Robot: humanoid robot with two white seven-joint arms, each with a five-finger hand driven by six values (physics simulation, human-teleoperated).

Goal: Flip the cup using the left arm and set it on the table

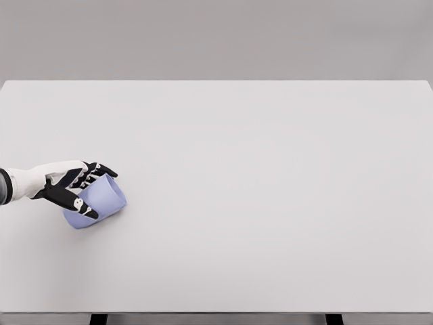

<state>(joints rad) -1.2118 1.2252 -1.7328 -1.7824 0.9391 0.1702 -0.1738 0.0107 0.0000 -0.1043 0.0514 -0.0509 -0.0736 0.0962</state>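
Left hand (76, 186) grips tilted cup (98, 202); table (270, 169)

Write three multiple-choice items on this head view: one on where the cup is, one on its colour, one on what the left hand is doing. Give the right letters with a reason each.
1. Where on the table is the cup?
A. near the far right corner
B. at the left, toward the near side
C. dead centre

2. What colour is the cup?
A. red
B. pale blue-violet
C. green

3. What is the left hand doing?
A. lying flat on the table, away from the cup
B. out of view
C. closed around the cup, which is tilted

Answers:
1 B, the cup sits by the left edge, below the middle of the picture.
2 B, its wall shows a light lavender blue.
3 C, dark fingers wrap over the cup's side, and the cup leans instead of standing upright.

The right arm does not show.
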